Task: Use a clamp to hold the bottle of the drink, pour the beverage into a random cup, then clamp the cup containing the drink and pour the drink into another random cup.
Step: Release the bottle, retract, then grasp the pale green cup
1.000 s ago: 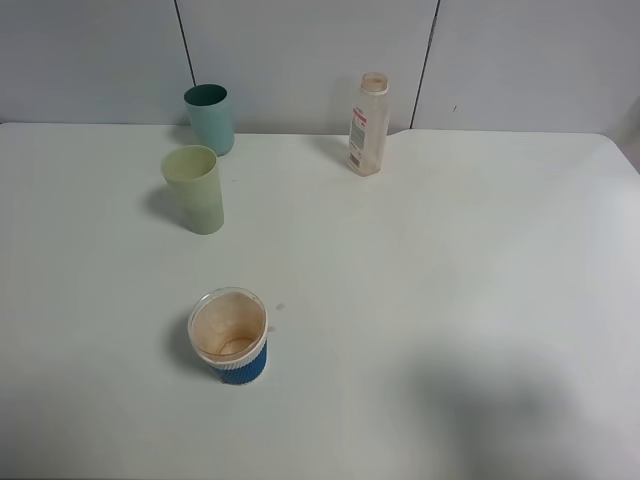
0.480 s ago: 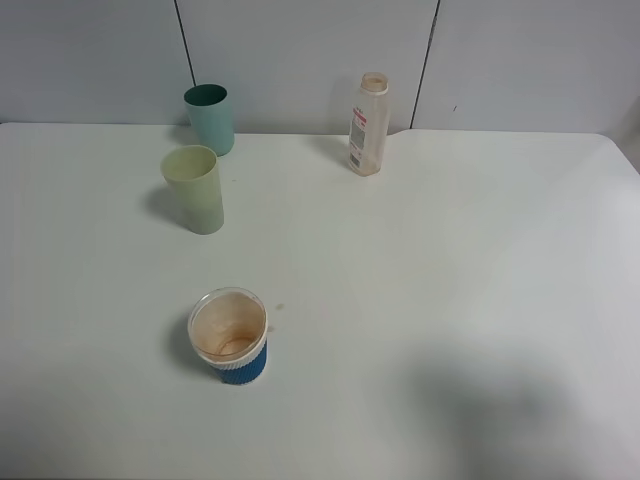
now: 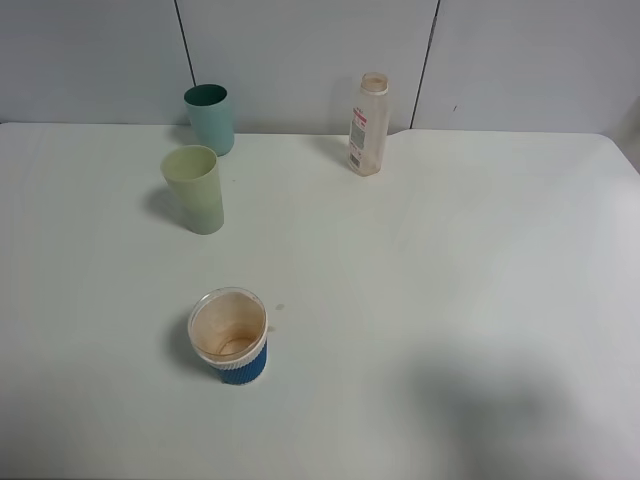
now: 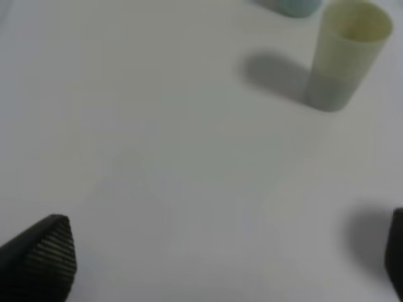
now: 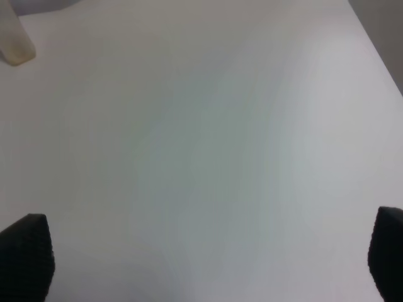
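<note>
hovering wide open, empty: l gripper (image 4: 220,258), r gripper (image 5: 208,251); blue-sleeve cup (image 3: 229,336) upright in front, bottle (image 3: 368,125) at back.

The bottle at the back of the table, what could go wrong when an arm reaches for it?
The bottle is uncapped and narrow, so a nudge could tip it over. The pale yellow-green tumbler and the teal tumbler stand near each other, so pouring into one may knock the other.
</note>
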You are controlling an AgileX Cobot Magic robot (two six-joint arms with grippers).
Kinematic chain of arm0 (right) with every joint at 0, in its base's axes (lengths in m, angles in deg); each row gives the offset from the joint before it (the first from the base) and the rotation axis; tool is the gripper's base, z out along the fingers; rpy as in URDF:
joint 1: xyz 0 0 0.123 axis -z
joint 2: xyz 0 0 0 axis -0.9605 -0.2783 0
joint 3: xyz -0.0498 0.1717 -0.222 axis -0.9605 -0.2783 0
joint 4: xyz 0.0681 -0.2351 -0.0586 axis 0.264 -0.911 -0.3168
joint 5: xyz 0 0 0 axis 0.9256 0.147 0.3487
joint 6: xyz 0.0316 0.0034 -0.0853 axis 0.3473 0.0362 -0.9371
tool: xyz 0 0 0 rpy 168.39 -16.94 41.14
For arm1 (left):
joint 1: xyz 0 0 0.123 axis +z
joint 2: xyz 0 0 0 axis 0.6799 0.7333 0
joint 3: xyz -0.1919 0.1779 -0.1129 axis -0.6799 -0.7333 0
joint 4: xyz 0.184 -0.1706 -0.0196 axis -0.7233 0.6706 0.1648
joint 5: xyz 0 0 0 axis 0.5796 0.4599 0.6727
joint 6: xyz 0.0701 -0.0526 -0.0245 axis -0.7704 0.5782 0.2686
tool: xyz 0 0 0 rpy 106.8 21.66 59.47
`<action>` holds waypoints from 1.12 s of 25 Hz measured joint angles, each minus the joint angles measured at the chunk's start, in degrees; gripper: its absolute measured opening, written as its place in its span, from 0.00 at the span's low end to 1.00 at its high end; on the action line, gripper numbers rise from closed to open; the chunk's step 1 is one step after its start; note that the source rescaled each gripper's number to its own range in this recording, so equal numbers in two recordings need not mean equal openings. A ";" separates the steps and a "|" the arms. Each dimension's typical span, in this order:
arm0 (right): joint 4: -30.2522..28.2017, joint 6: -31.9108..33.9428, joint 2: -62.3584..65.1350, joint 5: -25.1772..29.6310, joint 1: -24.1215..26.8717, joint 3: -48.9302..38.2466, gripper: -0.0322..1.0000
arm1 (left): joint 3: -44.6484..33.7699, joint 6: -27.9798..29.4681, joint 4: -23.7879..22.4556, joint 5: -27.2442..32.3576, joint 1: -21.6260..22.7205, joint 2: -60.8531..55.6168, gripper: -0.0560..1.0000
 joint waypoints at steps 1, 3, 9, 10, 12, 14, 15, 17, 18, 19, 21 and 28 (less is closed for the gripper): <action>0.00 0.00 0.00 0.00 0.00 0.00 1.00 | 0.28 0.00 0.00 -2.95 0.00 1.21 0.98; 0.00 0.00 0.00 0.00 0.00 0.00 1.00 | 0.35 0.00 0.00 -9.28 0.00 3.70 0.98; 0.00 0.00 0.00 0.00 0.00 0.00 1.00 | 0.69 -3.54 0.00 -23.97 0.05 15.19 0.98; 0.00 0.00 0.00 0.00 0.00 0.00 1.00 | 0.69 -4.69 0.00 -25.79 0.07 17.18 0.98; 0.00 0.00 0.00 0.00 0.00 0.00 1.00 | 0.69 -6.46 0.00 -30.10 0.07 21.90 0.98; 0.00 0.00 0.00 0.00 0.00 0.00 1.00 | 0.69 -7.68 0.00 -33.84 0.07 26.10 0.98; 0.00 0.00 0.00 0.00 0.00 0.00 1.00 | 0.69 -7.82 0.00 -35.75 0.07 28.35 0.98; 0.00 0.02 0.00 0.00 0.00 0.00 1.00 | 0.69 -8.07 0.00 -39.32 0.07 32.27 0.98; 0.00 0.02 0.00 0.00 0.00 0.00 1.00 | 0.69 -8.22 0.00 -40.76 0.07 34.24 0.98; 0.00 0.02 0.00 0.00 0.00 0.00 1.00 | 0.69 -8.22 0.00 -42.52 0.07 36.15 0.98; 0.00 0.02 0.00 0.00 0.00 0.00 1.00 | 0.69 -8.58 0.00 -45.78 0.07 39.43 0.98; 0.00 0.02 0.00 0.00 0.00 0.00 1.00 | 0.69 -10.15 0.00 -55.81 0.07 50.19 0.98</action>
